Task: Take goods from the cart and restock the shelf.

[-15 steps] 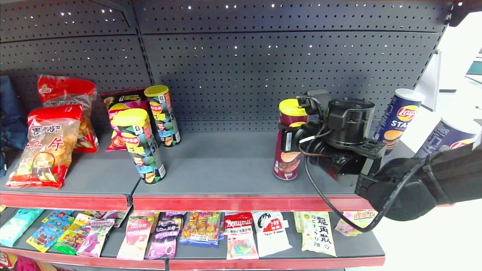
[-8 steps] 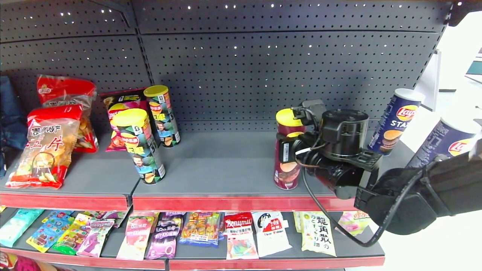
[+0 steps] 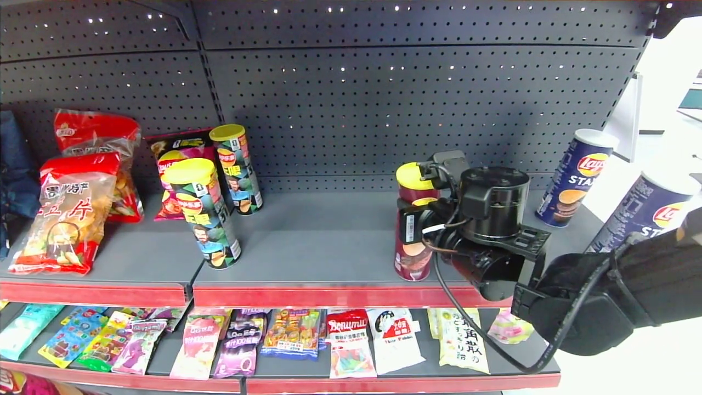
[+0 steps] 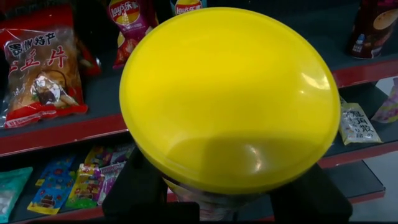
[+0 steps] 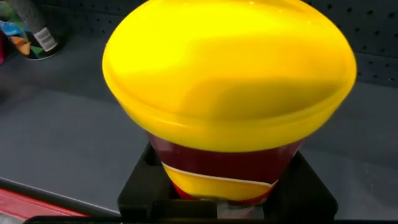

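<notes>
Over the last second the right end effector has carried the red can down and slightly toward the robot's left, closer to the front lip of the shelf. It is pinched on the can's mid-body from the right side, and the can's long axis stands close to upright, yellow lid on top. The base sits at board level near the red edge strip. Whether it touches the board cannot be told, and the coming release depends on that gap. Open board lies to its left, and two blue cans stand well apart on its right.

The left end effector is pinched on the other can, held back from the shelf, so the right arm is the nearer. That can's wide lid hides its body and most of the fingers. In the right wrist view the lid likewise covers the contact with the board.
</notes>
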You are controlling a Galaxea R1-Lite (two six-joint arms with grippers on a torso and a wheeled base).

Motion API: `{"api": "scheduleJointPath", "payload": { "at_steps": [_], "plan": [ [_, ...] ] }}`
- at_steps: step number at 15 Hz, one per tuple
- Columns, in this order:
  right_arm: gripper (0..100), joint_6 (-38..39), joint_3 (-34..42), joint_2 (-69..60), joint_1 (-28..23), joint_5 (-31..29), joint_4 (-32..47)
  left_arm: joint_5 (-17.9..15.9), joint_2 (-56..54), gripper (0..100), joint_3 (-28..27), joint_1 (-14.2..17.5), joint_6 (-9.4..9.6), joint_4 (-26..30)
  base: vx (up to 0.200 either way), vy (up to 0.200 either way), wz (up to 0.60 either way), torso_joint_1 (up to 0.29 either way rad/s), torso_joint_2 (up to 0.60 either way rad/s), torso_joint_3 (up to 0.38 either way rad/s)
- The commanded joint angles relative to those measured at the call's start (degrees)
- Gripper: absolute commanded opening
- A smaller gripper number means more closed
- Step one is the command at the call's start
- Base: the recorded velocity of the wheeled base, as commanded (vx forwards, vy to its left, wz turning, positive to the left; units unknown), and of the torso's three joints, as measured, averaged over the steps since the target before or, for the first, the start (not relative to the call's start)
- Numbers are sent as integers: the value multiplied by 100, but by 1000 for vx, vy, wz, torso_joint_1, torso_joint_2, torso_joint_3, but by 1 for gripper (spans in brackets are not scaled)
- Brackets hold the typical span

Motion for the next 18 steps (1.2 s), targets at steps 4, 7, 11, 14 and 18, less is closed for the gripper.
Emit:
{"api": "scheduleJointPath", "payload": {
  "at_steps": [4, 7, 11, 14, 18],
  "plan": [
    [0, 17, -17, -18, 36, -35, -2, 1, -3, 0, 10, 0, -1, -1, 0, 0, 0, 0, 0, 0],
    [0, 52, -26, 0, 28, -18, -11, 1, -3, 0, 10, 0, -1, -1, 0, 0, 0, 0, 0, 0],
    [0, 69, -17, 26, 28, -44, -11, 1, -3, 0, 1, 0, -1, -1, 0, 0, 0, 0, 0, 0],
    [0, 60, 9, 35, 36, -53, -11, 1, -3, 0, 1, 0, -1, -1, 0, 0, 0, 0, 0, 0],
    [0, 52, 44, 26, 45, -62, -11, 1, -3, 0, -8, 0, -1, -1, 0, 0, 0, 0, 0, 0]
  ]
}}
